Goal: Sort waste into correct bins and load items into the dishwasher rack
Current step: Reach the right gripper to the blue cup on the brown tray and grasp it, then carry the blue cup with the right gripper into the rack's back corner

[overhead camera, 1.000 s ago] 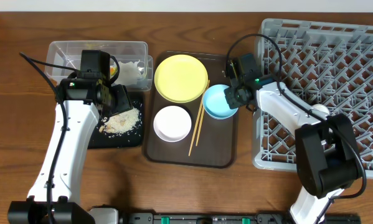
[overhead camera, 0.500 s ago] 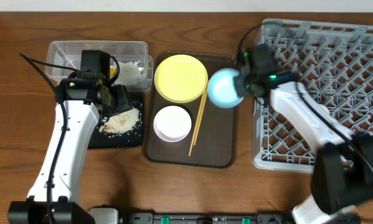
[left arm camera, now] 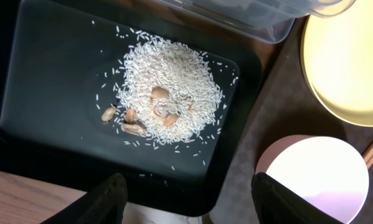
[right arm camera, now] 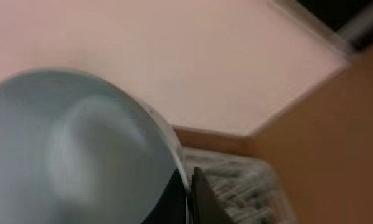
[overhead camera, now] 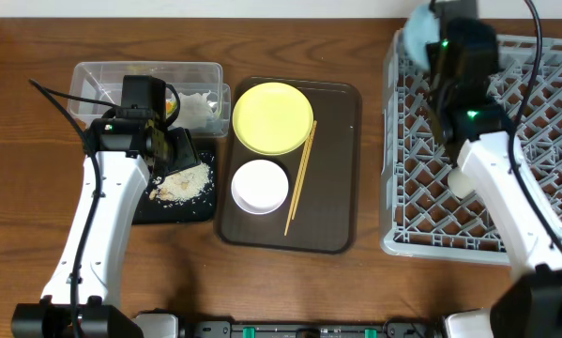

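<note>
My right gripper (right arm camera: 189, 186) is shut on the rim of the light blue bowl (right arm camera: 68, 155) and holds it high over the far left corner of the grey dishwasher rack (overhead camera: 506, 141); the bowl (overhead camera: 414, 36) shows beside the arm in the overhead view. My left gripper (left arm camera: 186, 202) is open and empty above the black tray (left arm camera: 43, 74) with the heap of rice crumbs (left arm camera: 170, 90). The yellow plate (overhead camera: 273, 116), white bowl (overhead camera: 259, 185) and chopsticks (overhead camera: 300, 176) lie on the brown serving tray (overhead camera: 332, 188). A small white cup (overhead camera: 461, 180) sits in the rack.
The clear tub (overhead camera: 102, 77) stands behind the black tray (overhead camera: 191, 208), with a white tissue (overhead camera: 198, 105) and a bit of wrapper inside, partly hidden by my left arm. The rack fills the right side of the table.
My right gripper has lifted the light blue bowl off the serving tray and carried it up and right to the rack's far left corner. The left arm has not moved.
</note>
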`<state>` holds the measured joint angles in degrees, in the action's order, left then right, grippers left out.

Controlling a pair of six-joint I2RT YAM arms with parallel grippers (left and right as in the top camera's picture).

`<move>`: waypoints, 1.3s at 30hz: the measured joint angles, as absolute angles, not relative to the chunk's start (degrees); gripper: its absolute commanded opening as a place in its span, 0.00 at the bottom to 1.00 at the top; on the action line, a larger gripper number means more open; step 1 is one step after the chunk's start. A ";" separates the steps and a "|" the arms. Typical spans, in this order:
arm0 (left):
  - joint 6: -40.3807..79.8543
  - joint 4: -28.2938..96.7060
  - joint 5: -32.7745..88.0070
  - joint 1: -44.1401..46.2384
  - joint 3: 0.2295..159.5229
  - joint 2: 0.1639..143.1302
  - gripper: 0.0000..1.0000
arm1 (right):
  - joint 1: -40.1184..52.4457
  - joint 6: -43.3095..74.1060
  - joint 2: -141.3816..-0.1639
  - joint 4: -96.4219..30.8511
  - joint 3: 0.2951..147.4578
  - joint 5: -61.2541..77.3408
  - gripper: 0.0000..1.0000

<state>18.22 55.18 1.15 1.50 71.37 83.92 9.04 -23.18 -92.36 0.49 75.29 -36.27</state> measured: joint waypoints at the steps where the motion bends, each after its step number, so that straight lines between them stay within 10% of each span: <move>1: 18.20 55.18 1.10 1.50 71.37 83.92 0.67 | 8.36 -25.39 -93.27 2.20 75.26 -37.76 0.01; 39: 18.22 55.20 1.08 1.50 71.37 83.90 0.67 | 9.93 -34.15 -110.26 17.80 75.37 -48.25 0.01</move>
